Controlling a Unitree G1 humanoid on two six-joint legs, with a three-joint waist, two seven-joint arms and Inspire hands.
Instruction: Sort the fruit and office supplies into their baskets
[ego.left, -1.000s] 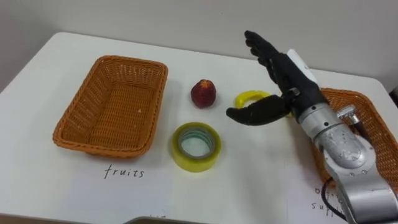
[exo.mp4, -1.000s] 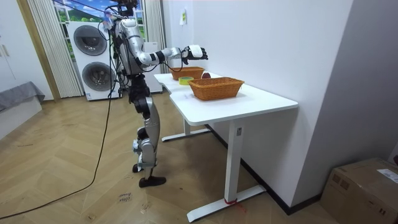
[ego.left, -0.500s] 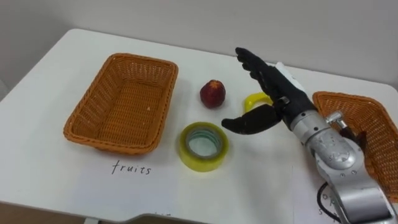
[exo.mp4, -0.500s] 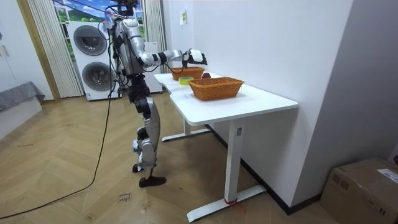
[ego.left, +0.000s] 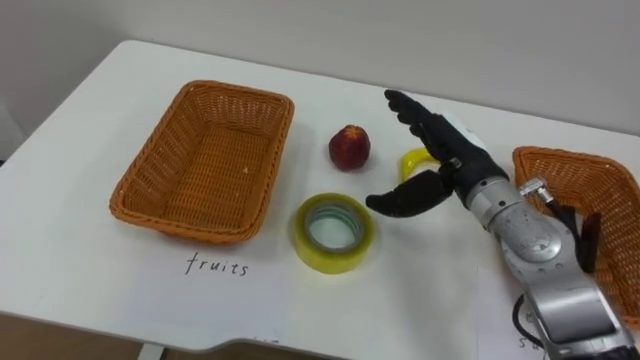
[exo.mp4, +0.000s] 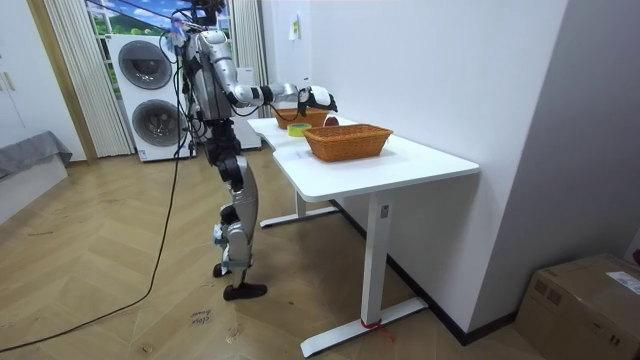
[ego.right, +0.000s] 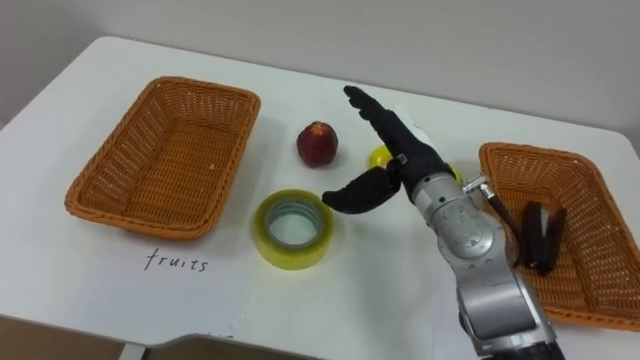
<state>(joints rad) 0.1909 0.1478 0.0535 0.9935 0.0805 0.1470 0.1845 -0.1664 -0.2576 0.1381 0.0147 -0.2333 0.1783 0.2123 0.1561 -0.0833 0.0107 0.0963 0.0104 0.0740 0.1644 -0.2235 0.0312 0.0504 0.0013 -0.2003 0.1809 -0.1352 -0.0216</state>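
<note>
We are holding our right hand (ego.left: 447, 163) out over the white table (ego.left: 90, 110), fingers straight and thumb spread, gripping nothing. It is hanging just beside the red fruit (ego.left: 349, 147), partly hiding a yellow banana (ego.left: 410, 158), and the big yellow tape roll (ego.left: 333, 232) is lying near. The left basket (ego.left: 150, 165) is sitting by the handwritten word "fruits" (ego.left: 216, 265), and the right basket (ego.right: 520, 157) is holding a dark thing (ego.right: 540, 238).

You have a white desk (exo.mp4: 420, 165) against a white wall (exo.mp4: 440, 60), herringbone wood floor (exo.mp4: 130, 320) under it, two stacked washing machines (exo.mp4: 150, 85) beside pale curtains (exo.mp4: 68, 70), and a cardboard box (exo.mp4: 585, 300) at the room view's right.
</note>
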